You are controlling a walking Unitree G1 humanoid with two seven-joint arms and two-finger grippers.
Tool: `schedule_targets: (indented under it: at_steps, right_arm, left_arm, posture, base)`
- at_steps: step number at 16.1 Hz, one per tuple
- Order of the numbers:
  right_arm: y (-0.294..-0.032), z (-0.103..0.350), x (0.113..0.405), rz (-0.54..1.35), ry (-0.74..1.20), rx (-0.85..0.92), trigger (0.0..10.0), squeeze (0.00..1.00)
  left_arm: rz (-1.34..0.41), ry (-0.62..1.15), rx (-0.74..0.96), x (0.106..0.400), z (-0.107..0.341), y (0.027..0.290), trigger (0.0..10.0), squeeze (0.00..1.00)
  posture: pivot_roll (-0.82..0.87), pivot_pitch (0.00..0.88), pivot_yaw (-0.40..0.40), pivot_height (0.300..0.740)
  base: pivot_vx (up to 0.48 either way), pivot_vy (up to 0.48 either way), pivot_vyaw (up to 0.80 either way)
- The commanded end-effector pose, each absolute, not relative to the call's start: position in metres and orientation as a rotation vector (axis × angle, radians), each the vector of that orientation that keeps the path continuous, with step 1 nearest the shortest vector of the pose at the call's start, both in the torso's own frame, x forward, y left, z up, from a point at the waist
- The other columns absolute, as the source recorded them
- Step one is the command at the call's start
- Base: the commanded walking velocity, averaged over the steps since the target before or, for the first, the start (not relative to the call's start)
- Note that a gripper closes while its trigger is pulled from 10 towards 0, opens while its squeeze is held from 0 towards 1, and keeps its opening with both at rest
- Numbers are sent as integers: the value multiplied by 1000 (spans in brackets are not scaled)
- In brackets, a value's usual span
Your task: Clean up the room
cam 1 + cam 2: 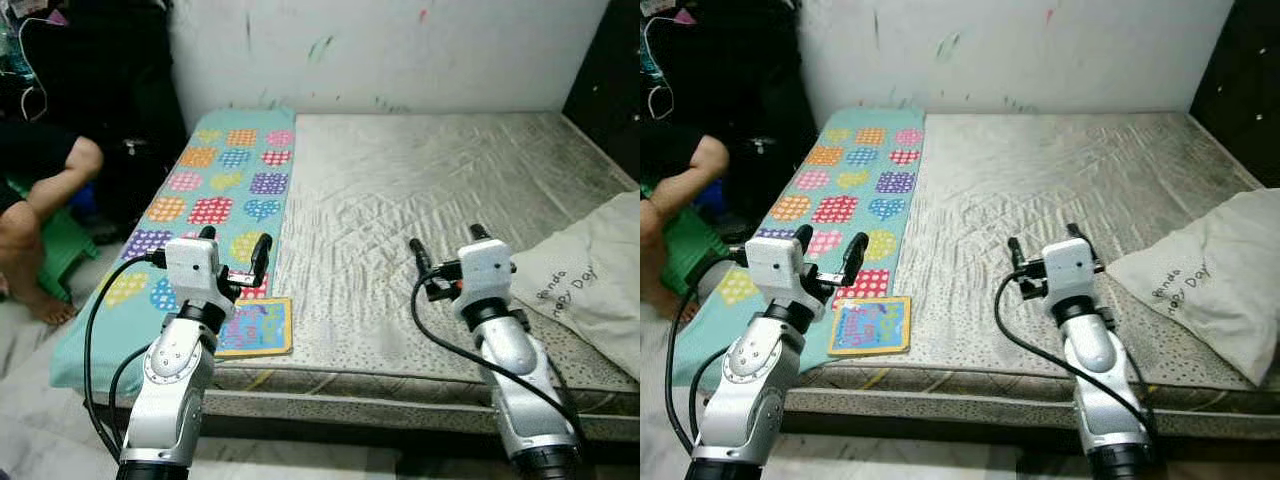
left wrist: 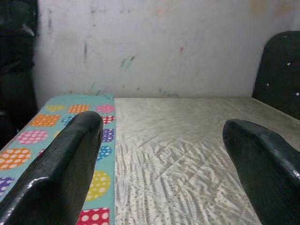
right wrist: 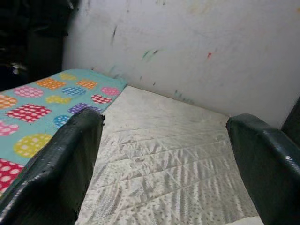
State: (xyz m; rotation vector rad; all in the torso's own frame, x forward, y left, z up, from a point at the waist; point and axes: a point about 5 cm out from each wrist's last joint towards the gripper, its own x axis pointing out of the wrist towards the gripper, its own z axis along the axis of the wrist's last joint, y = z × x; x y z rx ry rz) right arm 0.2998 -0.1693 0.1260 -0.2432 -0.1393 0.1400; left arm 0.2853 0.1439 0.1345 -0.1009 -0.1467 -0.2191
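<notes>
Both arms are up over the near edge of the bed, left gripper [image 1: 234, 252] and right gripper [image 1: 447, 246] each with fingers spread apart and holding nothing; so I'd say the cleanup has barely got going. What looks left to do: a colourful book [image 1: 254, 327] sits at the near edge of the bed on the dotted blanket [image 1: 215, 185] along the bed's left edge; a white pillow [image 1: 590, 275] lies crooked at the right edge; the mattress [image 1: 400, 200] in between is bare.

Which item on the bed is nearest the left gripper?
The small colourful book, lying flat below and a little to the right of the left gripper. The white pillow lies far off, at the bed's right edge.
</notes>
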Motion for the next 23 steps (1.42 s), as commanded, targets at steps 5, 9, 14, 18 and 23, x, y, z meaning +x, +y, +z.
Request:
schedule_targets:
  at_steps: [5, 9, 14, 18, 23]
  right_arm:
    - [-166, 129, 302, 152, -146, -228, 10000, 0]
    - [-166, 129, 302, 149, -144, -223, 10000, 0]
    - [-166, 128, 302, 148, -143, -221, 10000, 0]
    - [-166, 128, 302, 151, -144, -224, 10000, 0]
    - [-167, 127, 302, 149, -142, -228, 10000, 0]
  left_arm:
    - [-226, -176, -97, 284, 139, 149, 10000, 0]
    - [-232, -177, -98, 285, 140, 149, 10000, 0]
    - [-235, -176, -95, 285, 140, 149, 10000, 0]
    - [-239, -175, -93, 285, 140, 148, 10000, 0]
    - [-250, -174, -88, 285, 139, 147, 10000, 0]
  posture:
    - [-100, 0, 38, 740]
    - [-99, 0, 40, 740]
    - [-100, 0, 41, 740]
    - [-100, 0, 41, 740]
    - [-102, 0, 45, 740]
  base:
    - [155, 0, 0]
    - [277, 0, 0]
    - [289, 0, 0]
    - [290, 0, 0]
    - [270, 0, 0]
